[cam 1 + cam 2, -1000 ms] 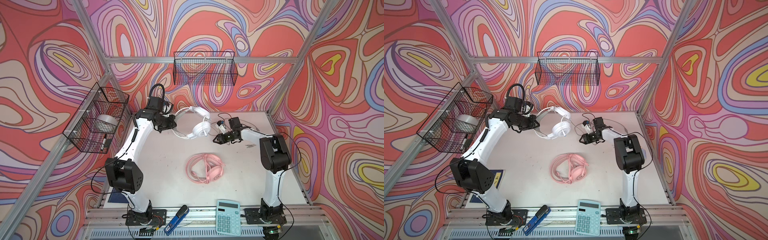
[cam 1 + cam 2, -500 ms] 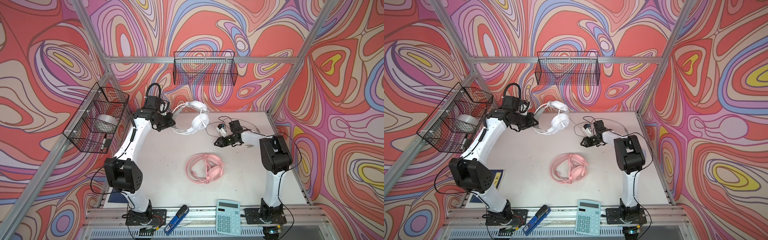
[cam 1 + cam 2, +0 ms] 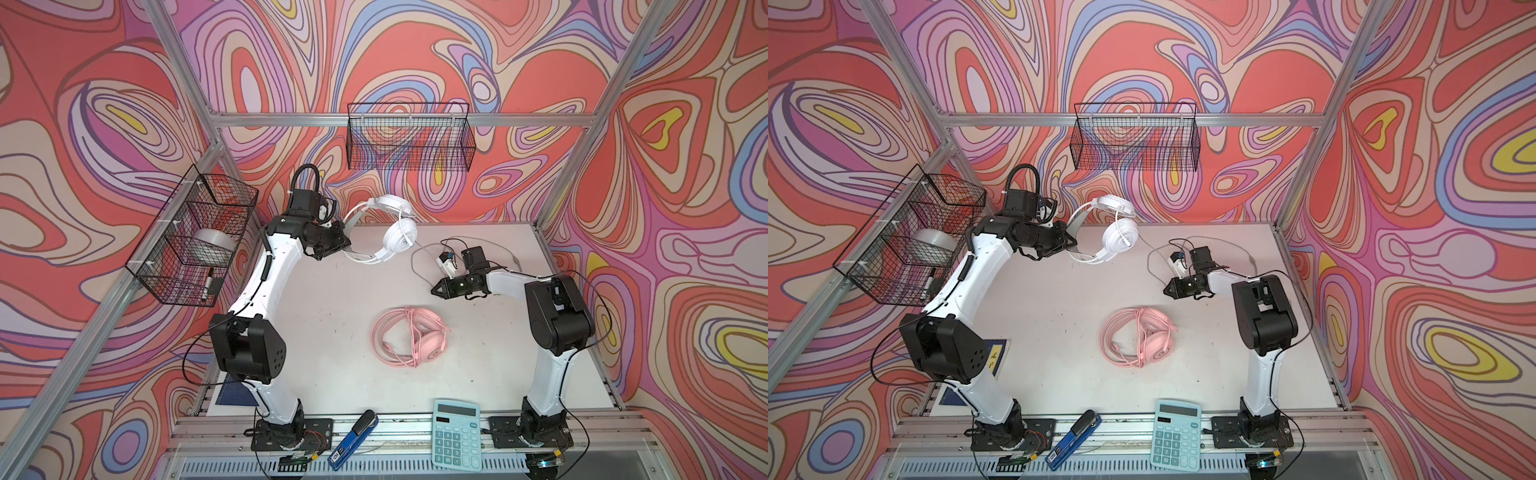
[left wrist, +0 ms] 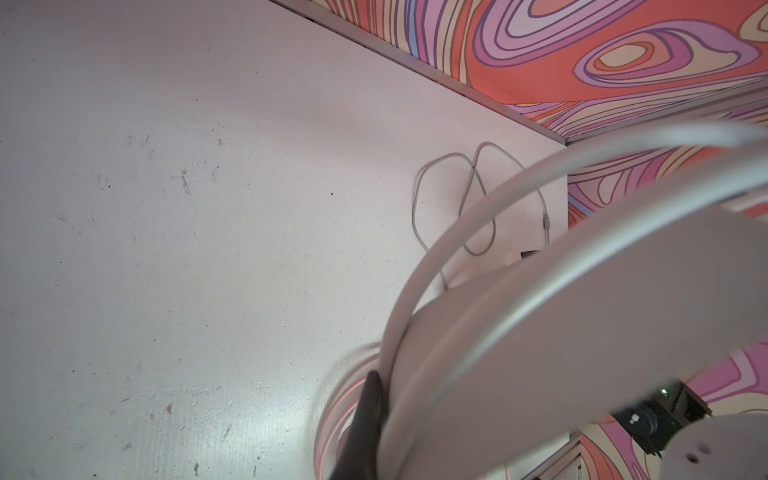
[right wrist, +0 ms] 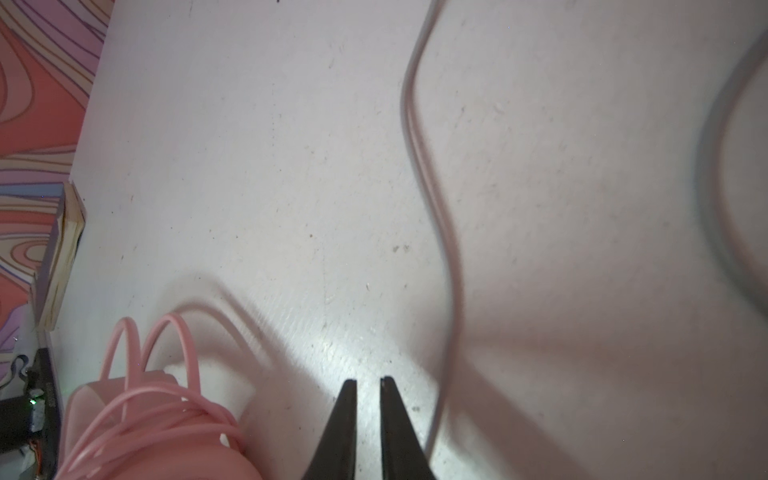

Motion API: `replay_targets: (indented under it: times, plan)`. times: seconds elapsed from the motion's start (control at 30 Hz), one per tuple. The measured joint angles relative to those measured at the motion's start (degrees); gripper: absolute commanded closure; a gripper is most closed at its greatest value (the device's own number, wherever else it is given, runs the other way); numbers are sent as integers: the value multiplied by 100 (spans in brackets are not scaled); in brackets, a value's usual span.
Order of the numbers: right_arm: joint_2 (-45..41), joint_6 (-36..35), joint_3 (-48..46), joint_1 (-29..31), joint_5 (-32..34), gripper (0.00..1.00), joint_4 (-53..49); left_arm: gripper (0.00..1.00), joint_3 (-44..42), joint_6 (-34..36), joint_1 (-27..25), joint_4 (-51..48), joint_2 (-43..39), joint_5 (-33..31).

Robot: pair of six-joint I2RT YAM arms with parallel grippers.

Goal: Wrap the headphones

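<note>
The white headset (image 3: 399,237) hangs over the table (image 3: 324,324), left gripper (image 3: 344,246) pinching its headband (image 4: 407,316); the pink headset (image 3: 409,340) lies wrapped at centre – 1 of 2 done. Right gripper (image 5: 368,380) pressed together, empty, cord (image 5: 430,195) beside it – next, reopen on the cord. Against 1 second ago: white headset higher, right jaws closed.

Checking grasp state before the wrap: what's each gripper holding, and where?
Left gripper: white headphones, by the headband. Right gripper: shut, empty; grey cord runs beside it.
</note>
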Motion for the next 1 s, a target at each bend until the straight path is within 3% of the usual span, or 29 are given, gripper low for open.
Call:
replay_targets:
  times: [0.23,0.53,1.0]
  plan:
    - [-570,-127,-179,2,111,100,-160,100,-26,-378,35,81,0,-122]
    - [-1840,-1115,-79,131,1117,100,-1403,100,-236,-1449,33,466,61,-586]
    - [-2229,-2717,603,1812,2444,100,-2651,100,-243,-2083,-81,496,229,-1585]
